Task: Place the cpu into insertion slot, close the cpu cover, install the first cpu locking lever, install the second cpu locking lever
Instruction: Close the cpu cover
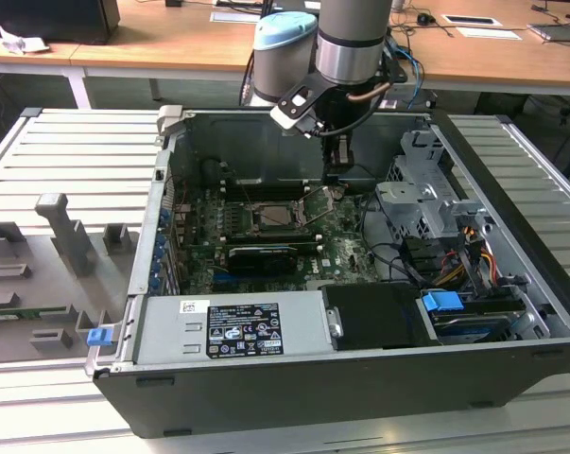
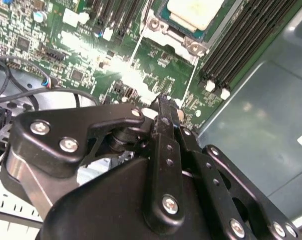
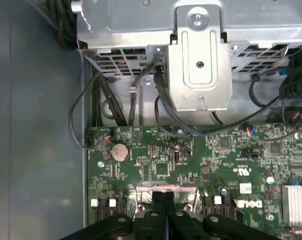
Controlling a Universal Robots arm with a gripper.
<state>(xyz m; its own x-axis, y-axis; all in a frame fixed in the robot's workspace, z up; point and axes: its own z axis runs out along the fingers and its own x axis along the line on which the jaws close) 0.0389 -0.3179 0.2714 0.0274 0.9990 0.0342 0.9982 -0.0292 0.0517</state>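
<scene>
Cpu point(image 2: 196, 11) seated in its socket point(image 1: 262, 214), cpu cover point(image 2: 177, 41) apparently raised; gripper point(image 1: 334, 182) at the socket's 2 o'clock in the exterior view, fingers point(image 3: 157, 201) pressed together. Latching likely wants steady, square downward pressure.

Arm point(image 1: 283, 43) bent over, wrist point(image 1: 353, 52) vertical, gripper point(image 1: 334, 178) pointing straight down, fingers point(image 2: 167, 135) pressed together.

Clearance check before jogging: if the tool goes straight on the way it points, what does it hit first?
Probably the green motherboard, right beside the edge of the cpu cover. The tool looks close above the board, but depth is unclear.
</scene>
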